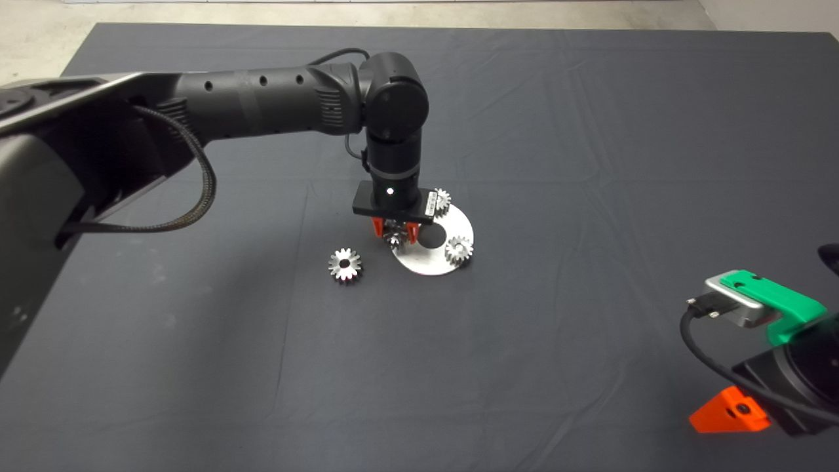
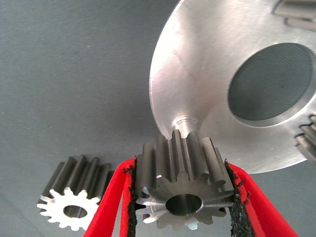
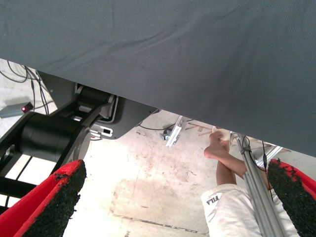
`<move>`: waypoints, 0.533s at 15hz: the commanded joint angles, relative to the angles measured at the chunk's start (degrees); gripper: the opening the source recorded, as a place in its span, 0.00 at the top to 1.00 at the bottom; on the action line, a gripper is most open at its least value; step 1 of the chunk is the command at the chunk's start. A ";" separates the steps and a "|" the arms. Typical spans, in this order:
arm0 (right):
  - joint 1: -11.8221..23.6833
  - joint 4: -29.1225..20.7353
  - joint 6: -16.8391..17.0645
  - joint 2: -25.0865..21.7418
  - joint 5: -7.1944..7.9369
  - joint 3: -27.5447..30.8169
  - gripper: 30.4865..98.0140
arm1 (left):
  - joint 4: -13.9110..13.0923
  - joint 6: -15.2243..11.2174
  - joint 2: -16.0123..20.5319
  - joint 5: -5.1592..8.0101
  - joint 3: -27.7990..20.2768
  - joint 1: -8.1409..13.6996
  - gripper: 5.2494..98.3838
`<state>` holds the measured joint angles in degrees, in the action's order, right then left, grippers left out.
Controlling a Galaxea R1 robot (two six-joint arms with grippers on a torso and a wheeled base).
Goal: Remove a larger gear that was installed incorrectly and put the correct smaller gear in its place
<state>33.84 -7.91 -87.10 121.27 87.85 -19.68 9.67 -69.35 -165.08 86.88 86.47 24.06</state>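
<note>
My left tool [image 1: 396, 231], reaching in from the left on its black arm, stands over the near-left edge of the round metal plate [image 1: 459, 226] at mid-bench, its red fingers [image 2: 111, 207] pinching the smaller gear [image 2: 182, 182] by the teeth on two opposite sides. The dark grey gear sits between the black pads with its centre hole facing the wrist camera, just over a short stub [image 2: 185, 121] at the plate's rim; I cannot tell whether it touches the stub. The larger gear [image 1: 345, 265], pale-faced, lies flat on the dark mat [image 1: 590, 131] just beside the plate, on its left and clear of it. Two more small silver gears sit on the plate, one at its far edge [image 1: 442, 198] and one at its near right edge [image 1: 459, 250], either side of the plate's large centre hole [image 1: 429, 236]. My right tool [image 3: 173, 202] waits at the bench's lower right corner, fingers spread wide, its wrist camera showing the floor [image 3: 148, 173] and a person's leg [image 3: 229, 170] beyond the mat.
</note>
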 commanded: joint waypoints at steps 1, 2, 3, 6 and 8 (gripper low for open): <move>0.70 -1.84 -0.17 0.16 3.21 0.18 0.02 | 0.35 -0.08 0.06 1.01 -0.55 1.00 0.67; 0.70 -1.84 -0.17 0.16 3.21 0.18 0.02 | 0.35 0.06 0.16 1.01 -0.18 1.03 0.67; 0.70 -1.84 -0.17 0.16 3.21 0.18 0.02 | 0.35 0.44 0.24 1.01 0.17 1.08 0.67; 0.70 -1.84 -0.17 0.07 3.21 0.18 0.02 | 0.35 0.89 0.06 0.75 1.58 1.25 0.67; 0.70 -1.84 -0.17 0.16 3.21 0.18 0.02 | 0.35 0.89 -0.11 0.66 1.67 1.34 0.67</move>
<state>33.82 -7.91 -87.10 121.27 87.85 -19.68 9.40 -68.61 -165.22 86.88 87.66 24.16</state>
